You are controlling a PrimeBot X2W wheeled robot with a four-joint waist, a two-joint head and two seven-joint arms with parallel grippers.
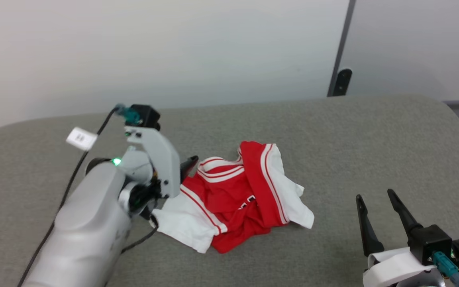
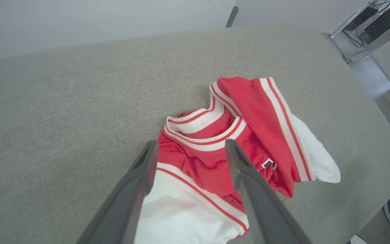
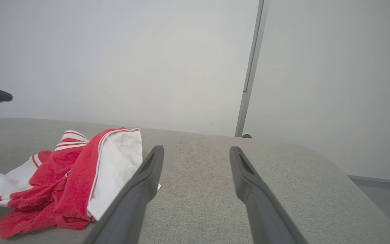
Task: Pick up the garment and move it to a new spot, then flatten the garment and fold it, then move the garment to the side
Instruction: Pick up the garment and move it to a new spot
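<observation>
The garment (image 1: 233,195) lies crumpled just left of centre in the head view, on the grey fabric-covered desk (image 1: 333,139). It is bunched, not spread. One white sleeve points toward the lower left of the frame, a red panel with striped trim is folded over the right side, and only a fragment of the lettering is exposed. The left gripper (image 2: 191,144) is positioned at the garment's left edge. In the left wrist view its two fingers are spread wide, with the red shoulder area and the white sleeve between them just below the striped collar. Nothing is clamped between the fingers, and the tips are clear of the cloth. The right gripper (image 1: 375,195) stands at the lower right of the head view, well apart from the garment, fingers parted and holding nothing; in the right wrist view the garment lies to the lower left of its fingers. Assessment: the step in hand is the first one, the pick-up before relocation, since the garment is neither lifted, flattened nor folded. The next move calls for lowering the left gripper until both fingers bracket a fold of fabric near the shoulder seam, then closing firmly. Take enough layers to prevent slippage, because loose cloth may slide out or drag on the desk covering during the lift.
</observation>
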